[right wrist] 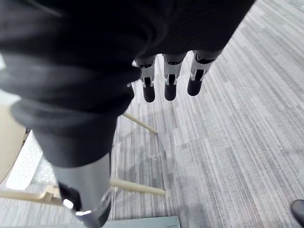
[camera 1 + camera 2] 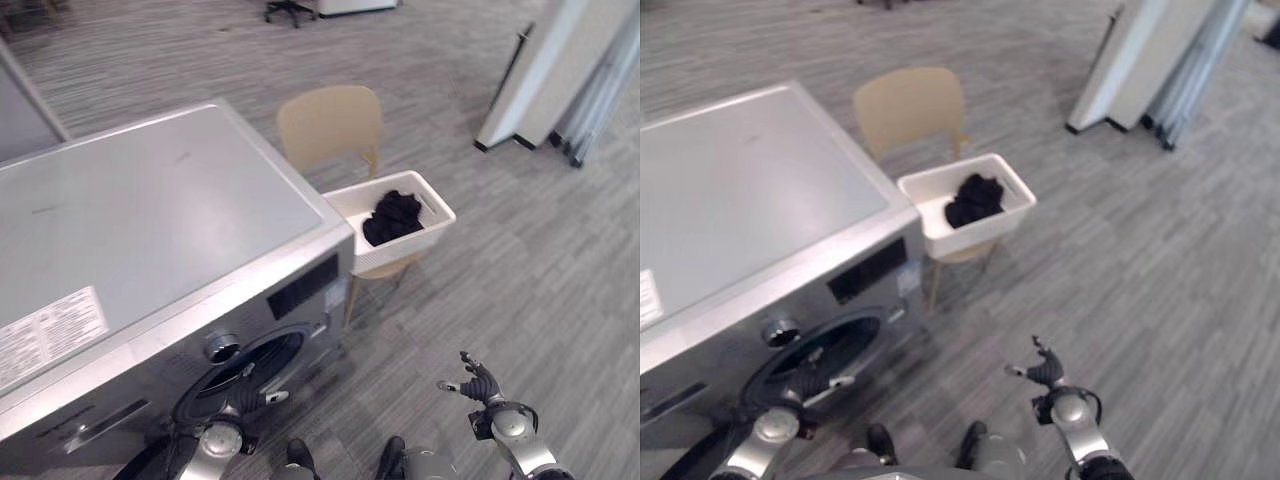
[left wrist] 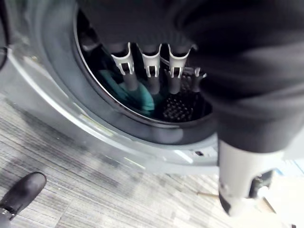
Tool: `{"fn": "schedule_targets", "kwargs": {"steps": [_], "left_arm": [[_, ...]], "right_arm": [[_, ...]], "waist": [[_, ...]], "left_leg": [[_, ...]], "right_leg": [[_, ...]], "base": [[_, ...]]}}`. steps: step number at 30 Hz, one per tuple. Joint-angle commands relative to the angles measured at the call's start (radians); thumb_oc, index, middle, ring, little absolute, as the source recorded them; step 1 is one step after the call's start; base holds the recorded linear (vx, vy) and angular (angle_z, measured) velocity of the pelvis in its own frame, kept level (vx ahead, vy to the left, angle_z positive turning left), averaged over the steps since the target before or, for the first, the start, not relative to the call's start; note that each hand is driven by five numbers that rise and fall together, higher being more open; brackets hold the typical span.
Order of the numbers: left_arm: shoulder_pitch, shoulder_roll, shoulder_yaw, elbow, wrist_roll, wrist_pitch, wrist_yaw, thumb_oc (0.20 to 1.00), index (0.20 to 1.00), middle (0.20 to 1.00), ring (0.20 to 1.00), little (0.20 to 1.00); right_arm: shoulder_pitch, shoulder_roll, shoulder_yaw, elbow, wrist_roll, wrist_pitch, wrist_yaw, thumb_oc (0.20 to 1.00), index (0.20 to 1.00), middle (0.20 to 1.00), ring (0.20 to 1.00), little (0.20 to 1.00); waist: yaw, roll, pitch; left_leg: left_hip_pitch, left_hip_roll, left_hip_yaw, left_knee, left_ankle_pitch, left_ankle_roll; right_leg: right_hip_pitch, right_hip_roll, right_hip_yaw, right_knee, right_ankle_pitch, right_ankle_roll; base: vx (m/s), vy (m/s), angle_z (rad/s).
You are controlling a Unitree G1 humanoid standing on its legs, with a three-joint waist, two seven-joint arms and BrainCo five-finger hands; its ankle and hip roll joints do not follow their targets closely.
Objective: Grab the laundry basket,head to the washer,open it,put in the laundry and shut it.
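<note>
My left hand (image 3: 152,66) is low at the silver front-loading washing machine (image 2: 150,230), fingers straight and reaching at the open drum mouth; the door already stands open, so I judge the opening step to be done. My right hand (image 2: 478,383) hangs over the grey striped carpet floor (image 2: 520,290), fingers relaxed and spread, holding nothing. Farther off, the white perforated plastic laundry basket (image 2: 440,212) sits on the beige wooden chair (image 2: 330,125) just beside the washer's corner, the dark bundled laundry (image 2: 392,216) inside it. Next, as I read it: reach for the clothes.
</note>
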Motion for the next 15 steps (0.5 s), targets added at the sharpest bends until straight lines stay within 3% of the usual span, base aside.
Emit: {"fn": "schedule_targets", "kwargs": {"steps": [1,3,4,6,7,8,9,12,15], "left_arm": [[-0.074,-0.026,-0.029,0.008,0.044,-0.036,-0.003,1.000,1.000,1.000,1.000,1.000],[-0.072,-0.035,-0.034,0.013,0.050,-0.035,-0.008,1.000,1.000,1.000,1.000,1.000],[-0.073,-0.050,-0.046,0.015,0.055,-0.034,-0.009,1.000,1.000,1.000,1.000,1.000],[-0.083,-0.062,-0.069,0.011,0.047,-0.040,-0.009,1.000,1.000,1.000,1.000,1.000],[-0.083,-0.062,-0.069,0.011,0.047,-0.040,-0.009,1.000,1.000,1.000,1.000,1.000],[-0.094,-0.061,-0.085,0.001,0.045,-0.041,-0.011,1.000,1.000,1.000,1.000,1.000],[-0.094,-0.062,-0.088,-0.003,0.042,-0.041,-0.012,1.000,1.000,1.000,1.000,1.000],[-0.095,-0.066,-0.089,-0.006,0.034,-0.043,-0.008,1.000,1.000,1.000,1.000,1.000],[-0.091,-0.066,-0.083,0.001,0.034,-0.043,-0.002,1.000,1.000,1.000,1.000,1.000]], "right_arm": [[0.000,-0.081,-0.013,-0.075,-0.029,-0.020,-0.016,1.000,1.000,1.000,1.000,1.000],[0.014,-0.093,-0.022,-0.091,-0.028,-0.018,-0.018,1.000,1.000,1.000,1.000,1.000],[0.025,-0.110,-0.032,-0.105,-0.026,-0.021,-0.022,1.000,1.000,1.000,1.000,1.000],[0.021,-0.116,-0.039,-0.099,-0.016,-0.024,-0.029,1.000,1.000,1.000,1.000,1.000],[0.021,-0.116,-0.039,-0.099,-0.016,-0.025,-0.028,1.000,1.000,1.000,1.000,1.000],[0.027,-0.116,-0.046,-0.100,-0.003,-0.028,-0.027,1.000,1.000,1.000,1.000,1.000],[0.032,-0.116,-0.047,-0.096,0.001,-0.030,-0.029,1.000,1.000,1.000,1.000,1.000],[0.035,-0.112,-0.040,-0.076,0.002,-0.031,-0.033,1.000,1.000,1.000,1.000,1.000],[0.031,-0.105,-0.027,-0.058,0.006,-0.029,-0.037,1.000,1.000,1.000,1.000,1.000]], "waist": [[-0.001,0.036,0.015],[-0.010,0.045,0.015],[-0.021,0.058,0.027],[-0.012,0.051,0.039],[-0.014,0.052,0.038],[-0.010,0.048,0.042],[-0.005,0.049,0.047],[0.011,0.049,0.058],[0.040,0.054,0.070]], "left_leg": [[0.004,0.011,-0.195,0.148,-0.129,-0.007],[0.002,0.023,-0.195,0.182,-0.146,-0.012],[-0.015,0.025,-0.245,0.241,-0.157,-0.017],[-0.075,-0.012,-0.341,0.256,-0.127,-0.015],[-0.077,-0.012,-0.343,0.257,-0.128,-0.014],[-0.131,-0.049,-0.411,0.246,-0.120,-0.017],[-0.148,-0.065,-0.434,0.238,-0.117,-0.016],[-0.223,-0.103,-0.491,0.205,-0.058,-0.026],[-0.278,-0.112,-0.517,0.150,0.018,-0.038]], "right_leg": [[0.061,0.074,0.097,-0.258,0.057,0.042],[0.075,0.091,0.108,-0.284,0.055,0.032],[0.083,0.115,0.151,-0.306,0.042,0.017],[0.083,0.120,0.170,-0.325,0.052,-0.004],[0.083,0.120,0.168,-0.326,0.052,-0.004],[0.085,0.122,0.180,-0.330,0.049,-0.005],[0.092,0.130,0.188,-0.333,0.044,-0.006],[0.108,0.153,0.216,-0.343,0.039,-0.007],[0.145,0.186,0.253,-0.353,0.018,-0.010]], "base": [[0.13,-0.284,-1.00],[0.12,-0.145,-0.64],[0.11,-0.061,-0.40],[0.02,-0.087,-0.60],[0.01,-0.091,-0.50],[0.12,-0.056,-0.38],[0.17,-0.063,-0.17],[0.16,-0.017,-0.32],[0.19,0.021,-0.19]]}}
